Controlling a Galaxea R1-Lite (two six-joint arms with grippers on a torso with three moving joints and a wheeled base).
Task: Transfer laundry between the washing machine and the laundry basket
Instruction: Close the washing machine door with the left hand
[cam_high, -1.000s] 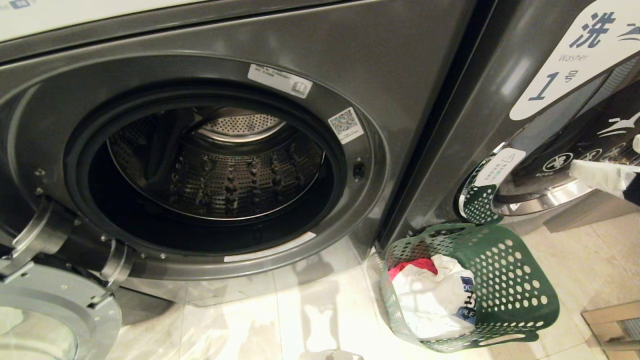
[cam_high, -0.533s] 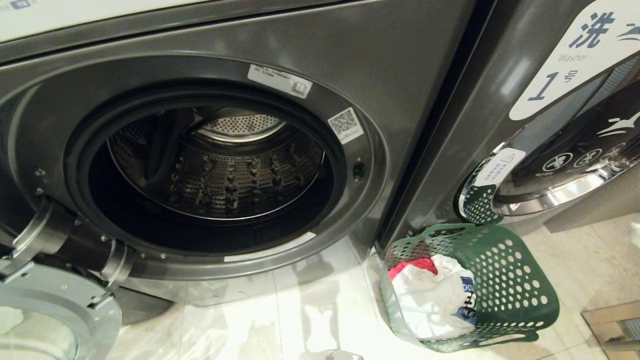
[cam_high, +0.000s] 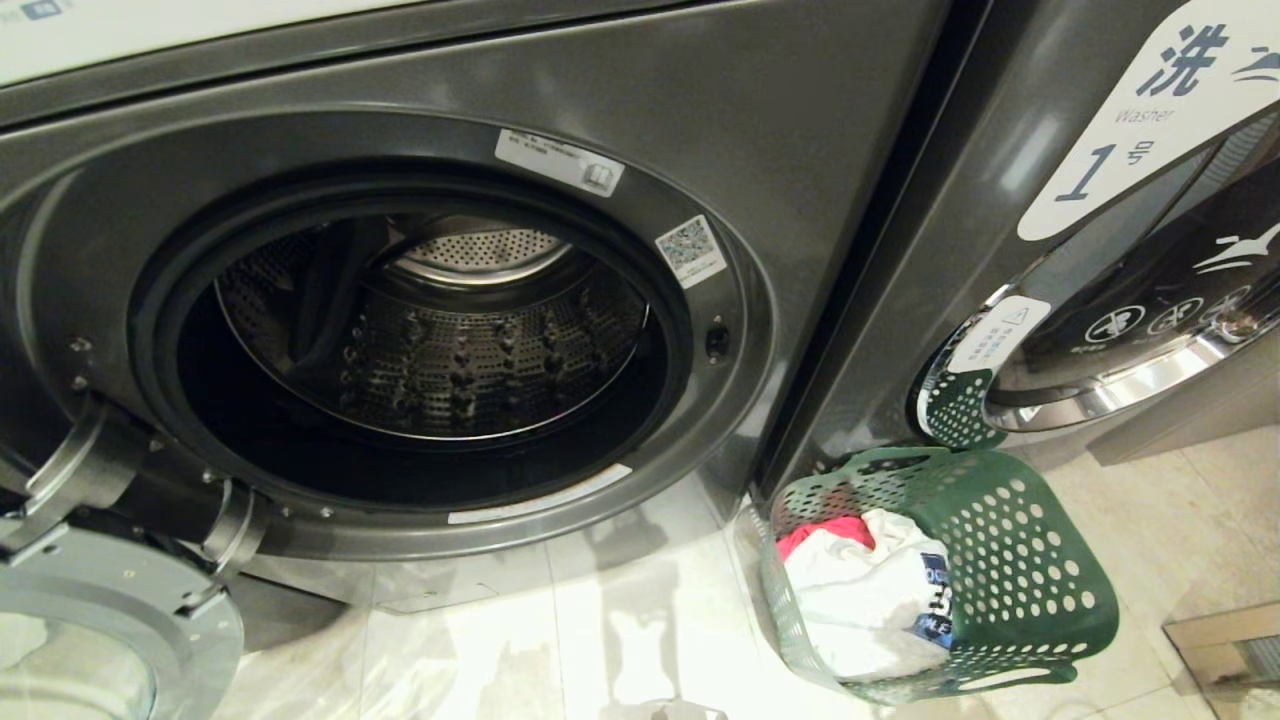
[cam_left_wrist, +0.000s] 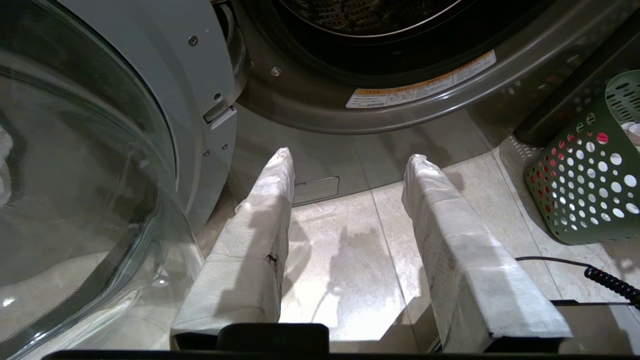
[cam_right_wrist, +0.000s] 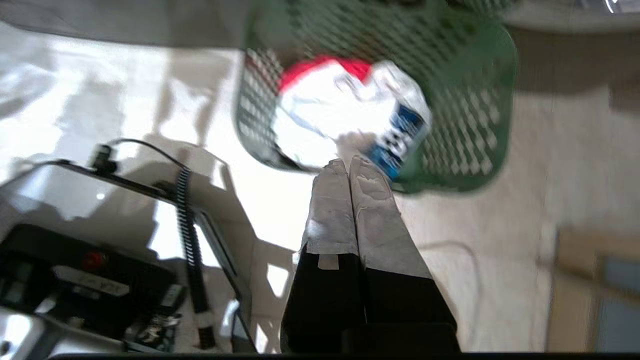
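Right hand (cam_right_wrist: 348, 165) pinched shut, empty, above laundry basket (cam_right_wrist: 465, 125) rim.

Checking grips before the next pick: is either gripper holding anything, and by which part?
Nothing is held. The right gripper is shut and empty; the left gripper stands open, empty.

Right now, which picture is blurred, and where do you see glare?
Right wrist view: motion blur smears the basket and the clothes in it. Head view: sharp, with glare on the floor tiles. Left wrist view: sharp, reflections on the glass door.

left tool (cam_left_wrist: 350, 155) open above floor (cam_left_wrist: 345, 260), seemingly empty.
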